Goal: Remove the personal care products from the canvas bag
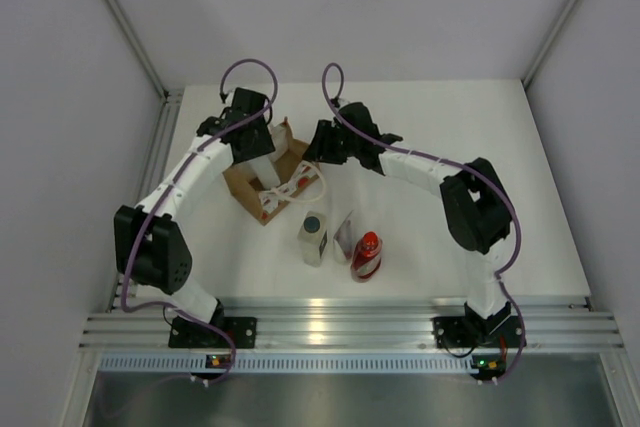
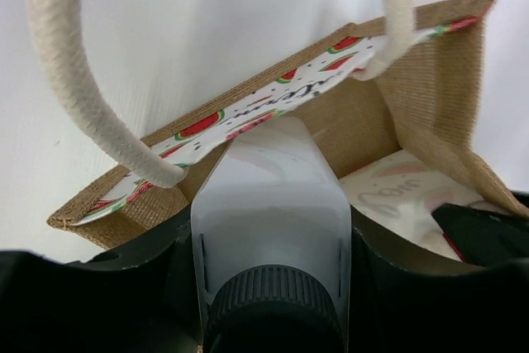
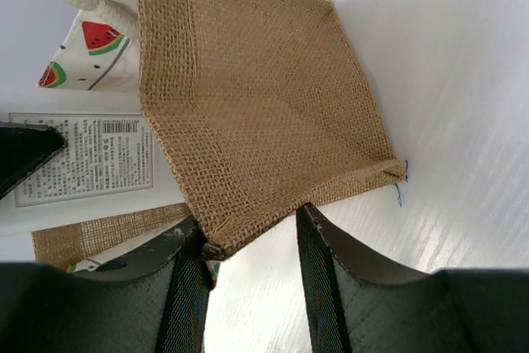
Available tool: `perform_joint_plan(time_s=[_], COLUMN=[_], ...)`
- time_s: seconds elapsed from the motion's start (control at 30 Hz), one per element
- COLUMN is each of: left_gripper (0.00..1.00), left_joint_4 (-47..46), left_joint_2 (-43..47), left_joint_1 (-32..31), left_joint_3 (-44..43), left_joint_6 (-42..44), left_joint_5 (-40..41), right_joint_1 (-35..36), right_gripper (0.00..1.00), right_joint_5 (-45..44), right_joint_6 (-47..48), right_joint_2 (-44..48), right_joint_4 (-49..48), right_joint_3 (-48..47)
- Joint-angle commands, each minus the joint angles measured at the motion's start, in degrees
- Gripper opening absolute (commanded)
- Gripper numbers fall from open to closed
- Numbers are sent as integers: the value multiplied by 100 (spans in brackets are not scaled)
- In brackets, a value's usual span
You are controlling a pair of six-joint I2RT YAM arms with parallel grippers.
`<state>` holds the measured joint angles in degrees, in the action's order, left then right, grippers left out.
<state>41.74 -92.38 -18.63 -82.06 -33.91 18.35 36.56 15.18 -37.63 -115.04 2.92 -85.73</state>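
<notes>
step: by the layout, pulling the last item, a white bottle (image 2: 273,196) with a dark grey cap, out of the canvas bag (image 1: 262,195).
left jaws: closed on that bottle's flat sides near the cap end, with the body pointing into the bag mouth.
right jaws: straddle a burlap corner of the bag and the fabric touches both fingers. cannot tell if it's actually pinched.
already out: second white bottle (image 1: 313,237), white tube (image 1: 345,235) and red bottle (image 1: 367,255), grouped on the desk (image 1: 480,147) just in front of the bag.
how to do it well: withdraw along the bottle's own axis, straight out of the mouth. stay between the rope handles (image 2: 78,80) so neither loops over the bottle. the right side should pin the bag so it doesn't ride along. set the bottle down beside the others, not on them.
hidden: the bottle's far end is inside the bag. a printed white surface sits next to it in there, can't tell if it's lining or another item. in the top view the left wrist covers the grasp and part of the bag mouth.
</notes>
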Motion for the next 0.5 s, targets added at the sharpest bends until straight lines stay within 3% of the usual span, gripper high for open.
perform_joint_plan(time_s=[0.0,0.23,0.47], left_gripper=[0,0,0], left_joint_4=[-394,-236,-219], left_joint_2=[527,905,1687], left_joint_1=[0,-114,-211], left_joint_3=[-635,-1075,-1154], left_joint_6=[665,1237,1466], left_joint_5=[-331,-973,-1018], right_joint_1=[-70,-70,-78], right_gripper=[41,41,41], right_joint_5=[-6,-129,-156], right_joint_6=[-34,-227,-570], right_joint_2=[-194,-273,-247], right_joint_4=[16,7,-98], right_joint_3=[-330,-383,-418])
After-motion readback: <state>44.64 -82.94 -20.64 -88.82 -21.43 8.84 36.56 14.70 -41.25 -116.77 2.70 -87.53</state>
